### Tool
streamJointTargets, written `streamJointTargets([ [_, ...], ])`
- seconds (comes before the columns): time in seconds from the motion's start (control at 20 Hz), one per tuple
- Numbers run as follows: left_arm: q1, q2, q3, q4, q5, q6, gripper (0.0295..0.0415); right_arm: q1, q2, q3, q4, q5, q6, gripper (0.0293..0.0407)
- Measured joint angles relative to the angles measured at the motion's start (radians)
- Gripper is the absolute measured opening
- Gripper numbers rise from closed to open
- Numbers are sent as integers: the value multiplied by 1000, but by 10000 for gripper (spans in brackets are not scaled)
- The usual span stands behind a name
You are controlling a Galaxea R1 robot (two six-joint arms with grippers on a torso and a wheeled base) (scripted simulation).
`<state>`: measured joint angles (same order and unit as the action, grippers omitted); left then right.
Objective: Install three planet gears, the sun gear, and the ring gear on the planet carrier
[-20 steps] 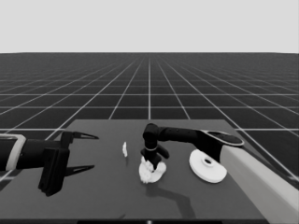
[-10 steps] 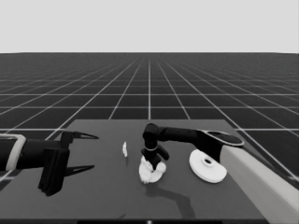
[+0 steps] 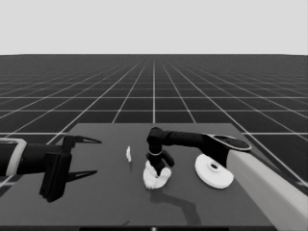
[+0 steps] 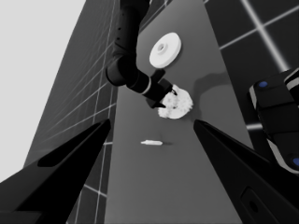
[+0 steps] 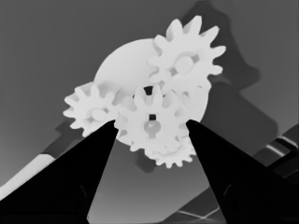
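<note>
Fingertips of the right gripper [image 5: 150, 125] pinch the middle gear [image 5: 152, 123] — mid-table, over the smaller round part [image 5: 126, 60].
Only the right wrist view shows the toothed gears [image 5: 187, 58] lying flat on it; the head view shows a white clump, the larger round part [image 3: 214, 172] beside it, the thin white piece [image 3: 128, 154] upright — left gripper [image 3: 89, 156] parked, fingers wide.

Nothing readable is showing anywhere: no text, label, brand, number or sign on the table [image 3: 96, 202], the white parts or the arms.
</note>
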<state>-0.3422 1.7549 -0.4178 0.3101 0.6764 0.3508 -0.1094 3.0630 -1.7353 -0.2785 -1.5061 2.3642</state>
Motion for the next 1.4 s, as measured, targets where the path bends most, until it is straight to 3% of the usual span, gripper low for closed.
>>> streamJointTargets([
  [0.05, 0, 0, 0, 0, 0, 0, 385, 0, 0, 0, 0, 0, 10, 309],
  [0.15, 0, 0, 0, 0, 0, 0, 385, 0, 0, 0, 0, 0, 20, 369],
  [0.2, 0, 0, 0, 0, 0, 0, 385, 0, 0, 0, 0, 0, 23, 380],
  [0.55, 0, 0, 0, 0, 0, 0, 385, 0, 0, 0, 0, 0, 25, 385],
  [0.6, 0, 0, 0, 0, 0, 0, 385, 102, -27, 104, 118, -57, -332, 393],
  [0.65, 0, 0, 0, 0, 0, 0, 385, 210, -30, 130, 201, -75, -568, 391],
  [0.75, 0, 0, 0, 0, 0, 0, 385, 308, -25, 118, 283, -76, -817, 386],
  [1.05, 0, 0, 0, 0, 0, 0, 385, 351, -21, 98, 326, -74, -955, 385],
  [1.1, 0, 0, 0, 0, 0, 0, 385, 196, -289, 547, 24, 90, -1383, 406],
  [1.15, 0, 0, 0, 0, 0, 0, 385, -1, -705, 875, -158, 187, -1657, 395],
  [1.2, 0, 0, 0, 0, 0, 0, 385, -110, -964, 1068, -265, 243, -1818, 388],
  [1.3, 0, 0, 0, 0, 0, 0, 385, -202, -1192, 1252, -366, 297, -1969, 385],
  [1.4, 0, 0, 0, 0, 0, 0, 385, -231, -1267, 1316, -400, 316, -2021, 385],
])
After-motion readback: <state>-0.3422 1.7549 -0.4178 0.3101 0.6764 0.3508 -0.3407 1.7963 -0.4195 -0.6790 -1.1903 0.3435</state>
